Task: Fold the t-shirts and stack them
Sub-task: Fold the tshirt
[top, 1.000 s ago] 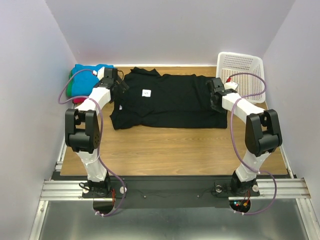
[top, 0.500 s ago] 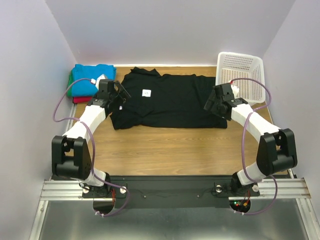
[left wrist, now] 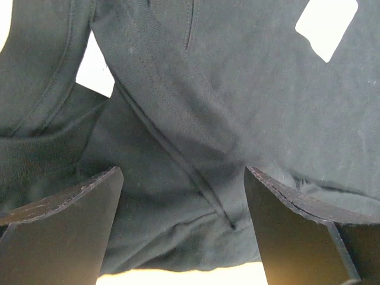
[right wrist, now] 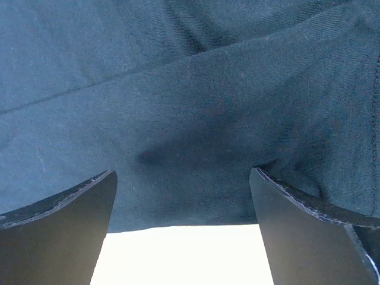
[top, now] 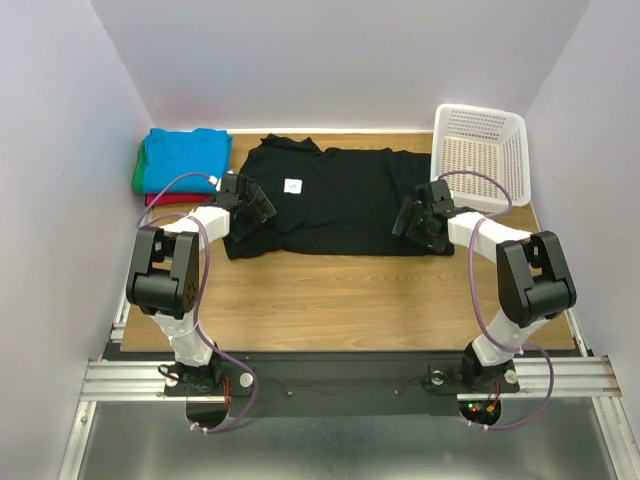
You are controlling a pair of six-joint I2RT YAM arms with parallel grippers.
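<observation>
**Black t-shirt [top: 335, 200] lies flat, waiting for the next fold**

From the arm bases I see it spread on the table [top: 340, 300] toward 12 o'clock. The folded stack [top: 180, 160] sits at 10 o'clock and the basket [top: 480, 150] at 2 o'clock. My left gripper [top: 252, 210] and right gripper [top: 412, 218] both have their fingers wide apart, low over the near edge of the cloth, and hold nothing. I think I should lower both together, pinch only that edge, and carry it evenly so that no wrinkle forms.
</observation>
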